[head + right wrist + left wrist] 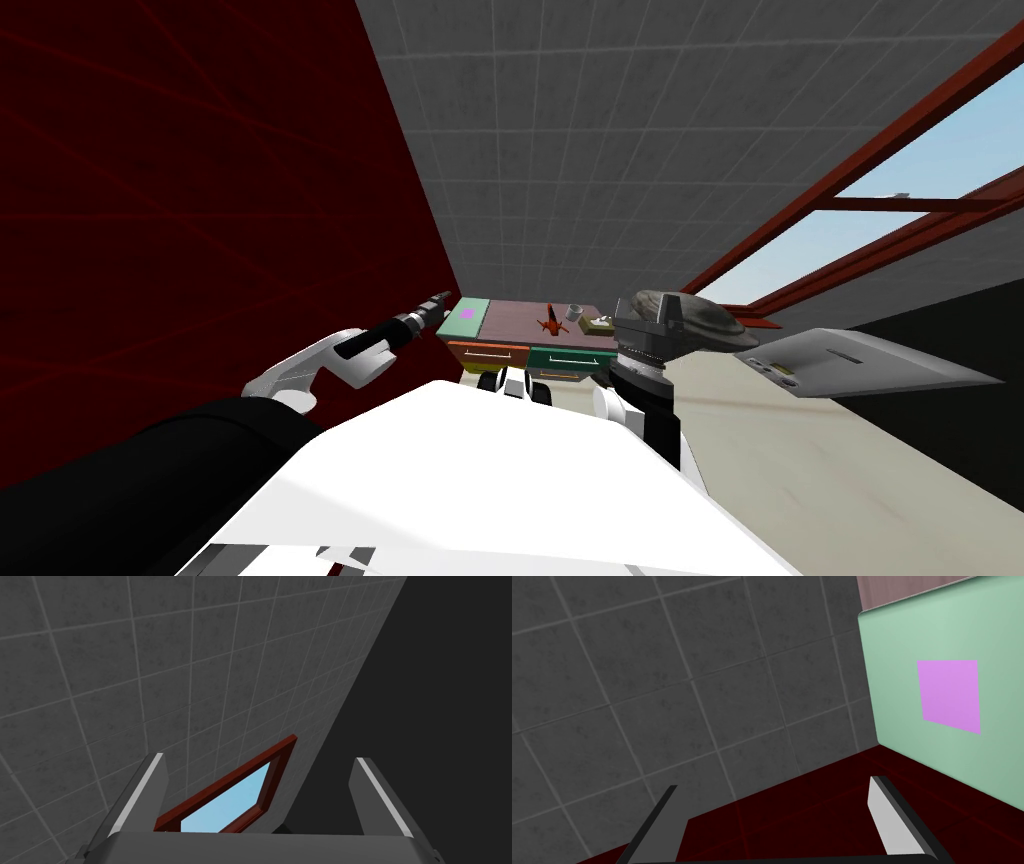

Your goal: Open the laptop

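step: reaching for shut laptop (466, 315), middle of head view | left gripper (437, 303) spread, just beside it | right gripper (258, 757) spread | next: catch its edge, lift up

Right gripper (258, 758): two light grey fingers (150, 786) are spread wide. Both are mounted on a grey block (260, 848).

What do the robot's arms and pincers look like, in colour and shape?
The left forearm is white with a black wrist section. The left pincer has two thin, flat fingers, light grey with dark edges. The right pincer looks the same, on a grey box-shaped body.
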